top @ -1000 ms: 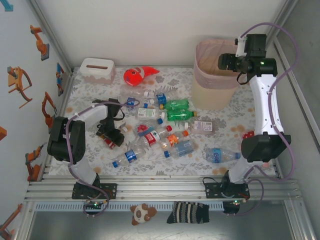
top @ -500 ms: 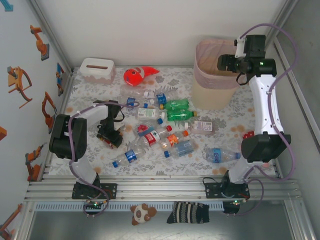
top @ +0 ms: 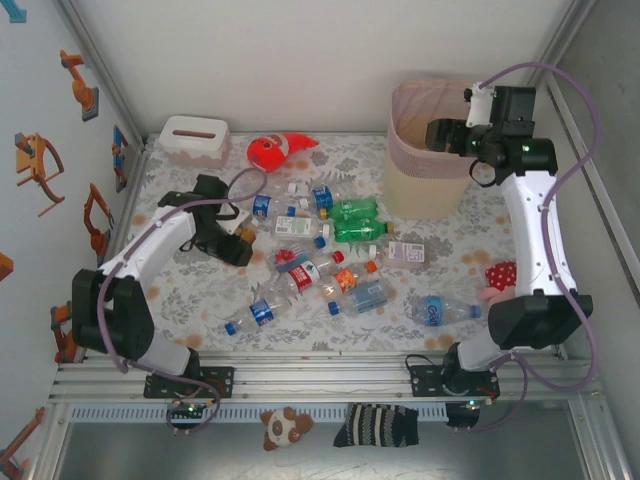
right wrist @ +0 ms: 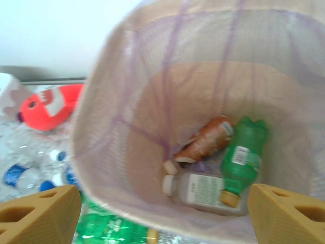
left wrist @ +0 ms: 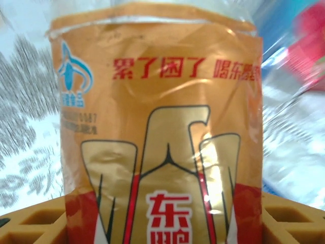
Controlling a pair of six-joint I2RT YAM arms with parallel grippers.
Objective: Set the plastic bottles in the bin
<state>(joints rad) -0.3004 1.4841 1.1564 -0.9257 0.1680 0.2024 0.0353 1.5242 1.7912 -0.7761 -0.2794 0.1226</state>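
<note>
Left gripper [left wrist: 162,221] was clamped on an orange-labelled bottle [left wrist: 157,91] at frame centre. Right gripper [right wrist: 162,216] hung released, empty, over the bin [top: 425,190], upper right of top view.

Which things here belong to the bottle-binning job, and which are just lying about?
Job: plastic bottles on the table; gold-labelled bottle in the left gripper; bin; binned bottles.
Lying about: white tissue box; red-orange fish toy; red spotted object; plush toy; striped cloth.
</note>
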